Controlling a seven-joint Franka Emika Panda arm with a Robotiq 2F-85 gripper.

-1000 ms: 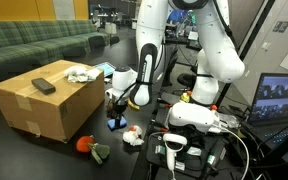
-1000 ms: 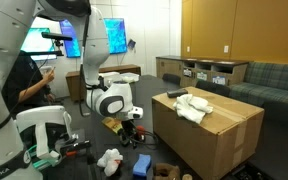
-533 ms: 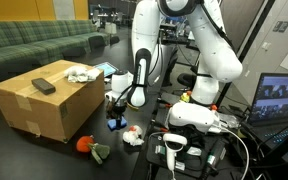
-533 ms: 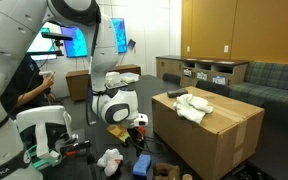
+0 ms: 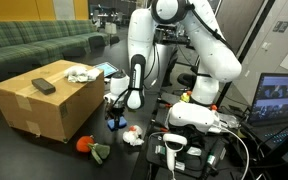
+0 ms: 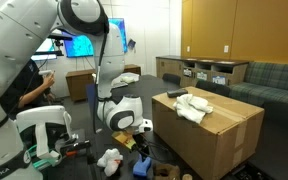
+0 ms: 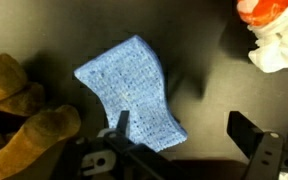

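The gripper (image 7: 187, 128) is hanging over a blue sponge (image 7: 129, 85), its fingers spread apart. A brown toy (image 7: 24, 110) is lying just beside it.

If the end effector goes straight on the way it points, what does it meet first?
Most likely the blue sponge, lying flat just ahead of the open end effector, nearer one finger; depth is unclear.
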